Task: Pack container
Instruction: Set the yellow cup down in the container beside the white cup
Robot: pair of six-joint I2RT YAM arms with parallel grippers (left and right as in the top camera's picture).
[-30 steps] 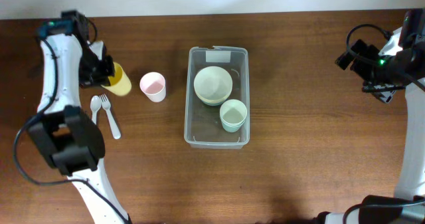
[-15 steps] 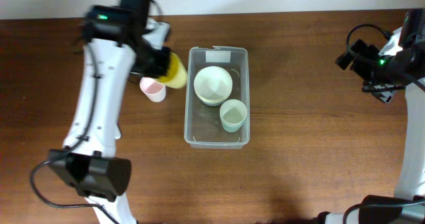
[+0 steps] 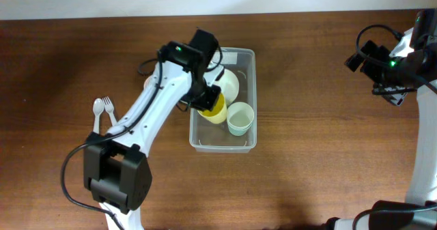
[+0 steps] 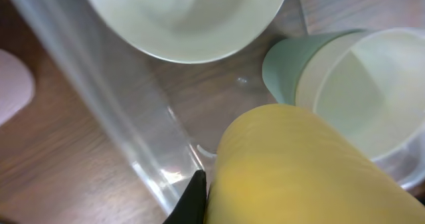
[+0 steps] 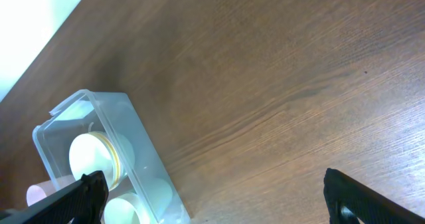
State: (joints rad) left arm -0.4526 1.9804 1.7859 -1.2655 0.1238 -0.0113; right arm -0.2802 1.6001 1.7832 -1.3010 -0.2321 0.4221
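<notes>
The clear plastic container (image 3: 250,61) stands mid-table with a pale label at its far end. It holds a pale green bowl (image 3: 231,84) and a light green cup (image 3: 240,118). My left gripper (image 3: 207,99) is shut on a yellow cup (image 3: 214,110) and holds it inside the container, by the left wall, between bowl and green cup. The left wrist view shows the yellow cup (image 4: 299,171), the green cup (image 4: 358,84), the bowl (image 4: 186,18) and the container wall (image 4: 99,98). My right gripper (image 5: 219,204) is open and empty, far right of the container (image 5: 63,121).
A white spoon (image 3: 98,109) and fork (image 3: 110,114) lie on the wood at the left. A pink cup (image 4: 10,84) shows at the edge of the left wrist view, just outside the container; my left arm covers it from overhead.
My left arm has carried the yellow cup from the far left, past the pink cup, over the container's left wall and down inside. The right arm has not moved.
</notes>
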